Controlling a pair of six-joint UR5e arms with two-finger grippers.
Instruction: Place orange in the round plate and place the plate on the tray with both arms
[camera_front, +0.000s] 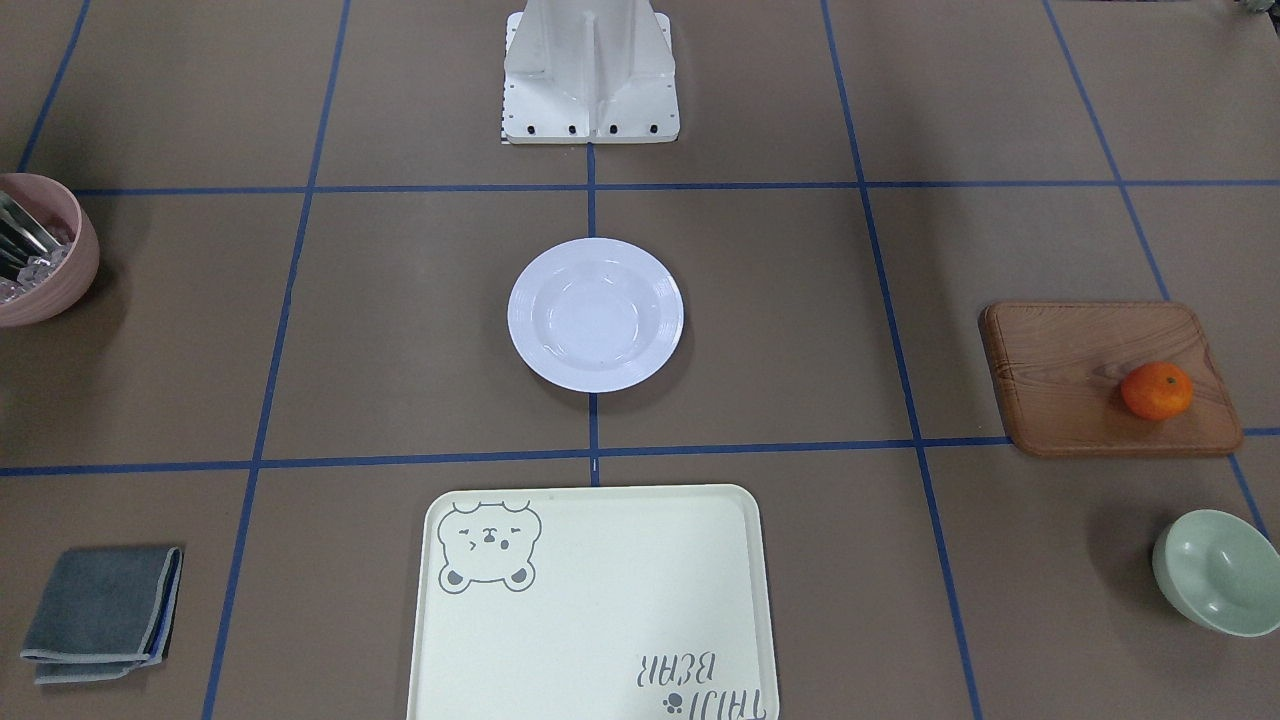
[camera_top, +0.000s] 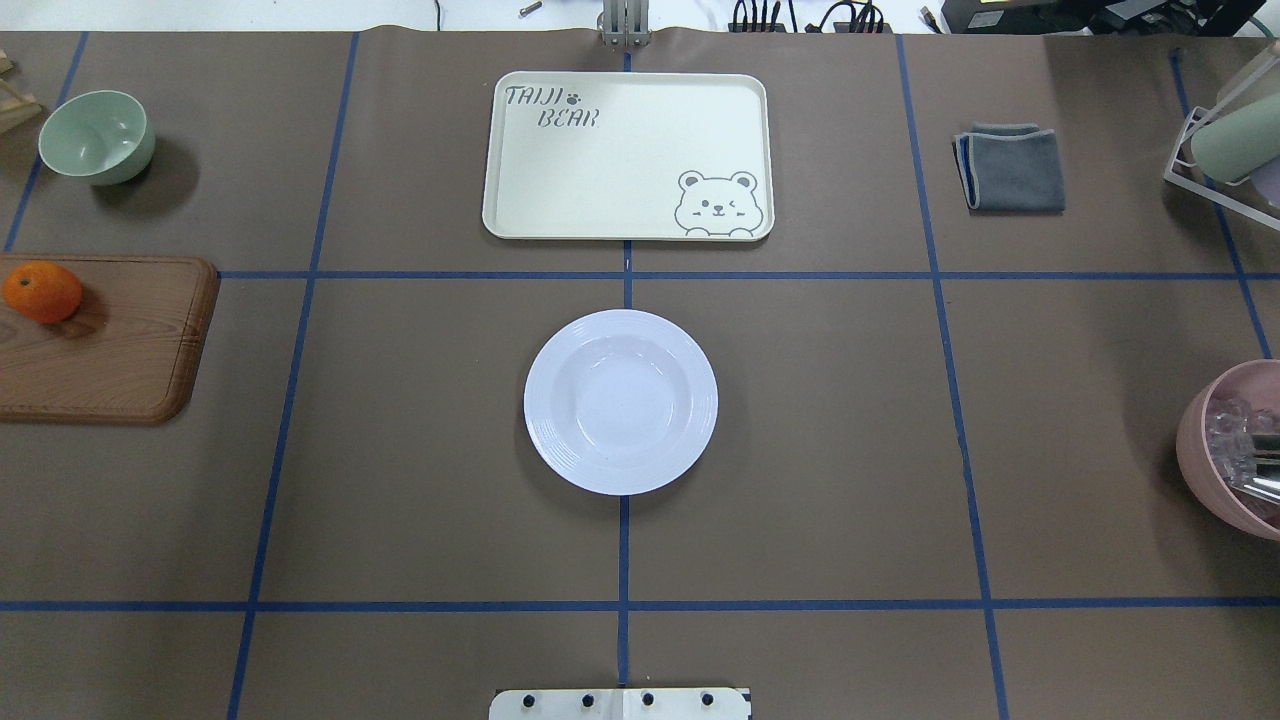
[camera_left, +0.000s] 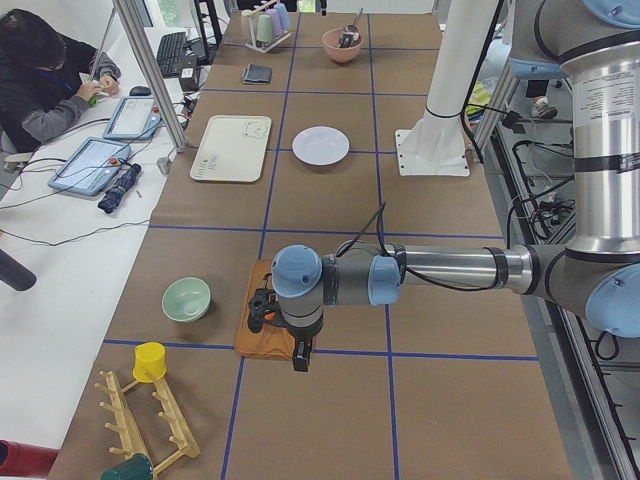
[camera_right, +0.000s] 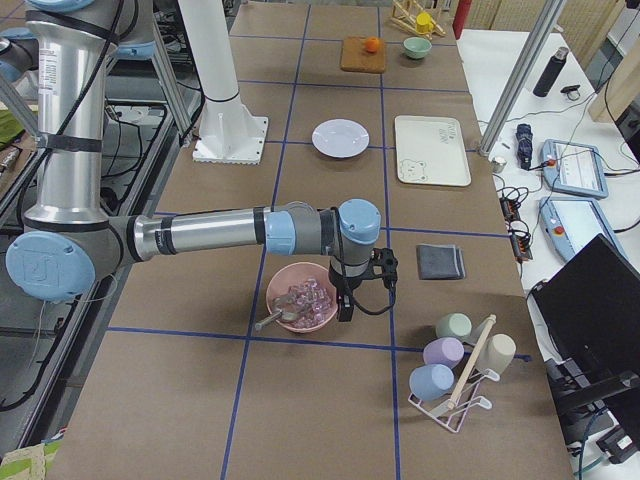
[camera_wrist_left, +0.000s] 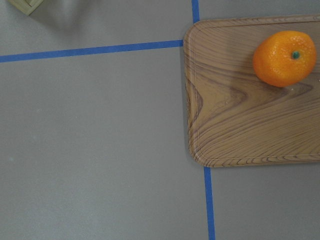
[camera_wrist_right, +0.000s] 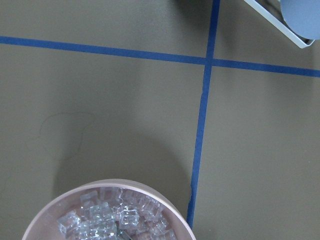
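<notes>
Nothing is done yet: the small orange mandarin (camera_front: 1156, 390) sits on the brown wooden board (camera_front: 1060, 350), well apart from the empty white round plate (camera_front: 524, 312) and the cream bear-print tray (camera_front: 600, 610) (whether the jaws of the left gripper (camera_left: 262, 312) and right gripper (camera_right: 385, 268) are parted, I cannot tell).

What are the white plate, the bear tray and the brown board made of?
The round plate: probably glazed ceramic, or melamine; glossy with highlights. The tray: likely matte plastic; flat cream colour, printed bear. The board: wood or wood-look; visible grain, satin sheen.
</notes>
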